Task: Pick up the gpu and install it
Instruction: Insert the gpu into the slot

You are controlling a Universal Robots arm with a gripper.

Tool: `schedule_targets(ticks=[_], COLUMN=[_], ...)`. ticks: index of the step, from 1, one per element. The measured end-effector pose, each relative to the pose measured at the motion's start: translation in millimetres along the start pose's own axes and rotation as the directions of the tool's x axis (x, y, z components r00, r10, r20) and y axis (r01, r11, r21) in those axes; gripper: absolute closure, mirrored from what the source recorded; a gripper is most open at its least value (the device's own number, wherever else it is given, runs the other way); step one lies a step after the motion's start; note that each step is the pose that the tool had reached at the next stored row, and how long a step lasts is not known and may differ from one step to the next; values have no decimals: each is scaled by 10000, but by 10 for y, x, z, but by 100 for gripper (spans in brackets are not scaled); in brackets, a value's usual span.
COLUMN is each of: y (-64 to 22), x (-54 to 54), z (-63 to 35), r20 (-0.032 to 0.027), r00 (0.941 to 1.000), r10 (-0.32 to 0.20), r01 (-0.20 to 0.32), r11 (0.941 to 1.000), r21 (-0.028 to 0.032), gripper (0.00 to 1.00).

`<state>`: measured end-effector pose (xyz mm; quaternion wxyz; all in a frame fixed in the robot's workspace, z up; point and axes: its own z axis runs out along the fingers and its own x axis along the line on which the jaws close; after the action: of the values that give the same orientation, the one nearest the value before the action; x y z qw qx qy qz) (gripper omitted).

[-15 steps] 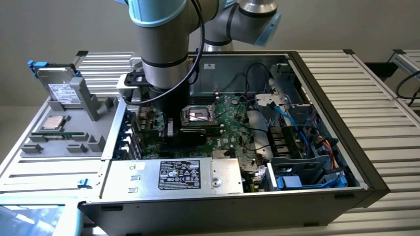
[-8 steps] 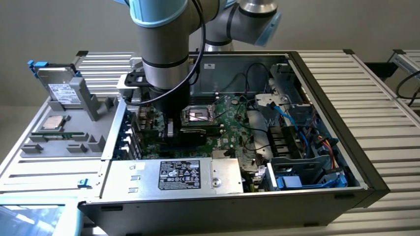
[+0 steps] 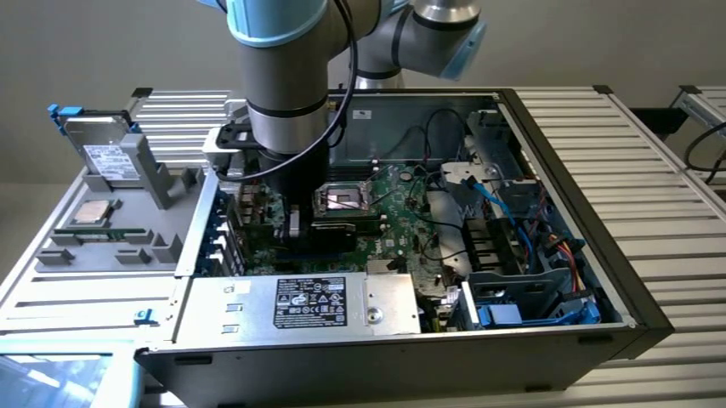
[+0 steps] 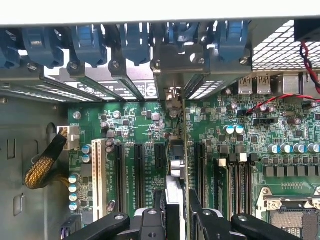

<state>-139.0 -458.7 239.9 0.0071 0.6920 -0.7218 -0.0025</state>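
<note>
The gripper (image 4: 175, 212) hung inside the open case (image 3: 397, 365), fingers pinched narrow on the gpu (image 4: 174, 165). The card stood edge-on over the motherboard's (image 4: 135, 125) expansion slots, to the exterior view's left of the processor socket (image 3: 340, 201). Pickup looked done. I couldn't tell whether the card was seated, and it was not yet released.

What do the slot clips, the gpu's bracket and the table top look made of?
Slot clips: blue plastic, probably moulded; glossy with rounded edges.
Bracket of the gpu: bare metal, likely steel; silvery sheen, thin folded edge.
Table top: light metal, perhaps aluminium; matte, parallel ribbed slats.
</note>
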Motion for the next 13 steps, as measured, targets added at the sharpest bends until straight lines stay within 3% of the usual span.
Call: schedule_targets(ticks=[13], y=[-14], x=[-1], z=[4], r20=[1], r00=[9999], r10=[159], r01=[-159], r11=[9999], r21=[-23], gripper=[71])
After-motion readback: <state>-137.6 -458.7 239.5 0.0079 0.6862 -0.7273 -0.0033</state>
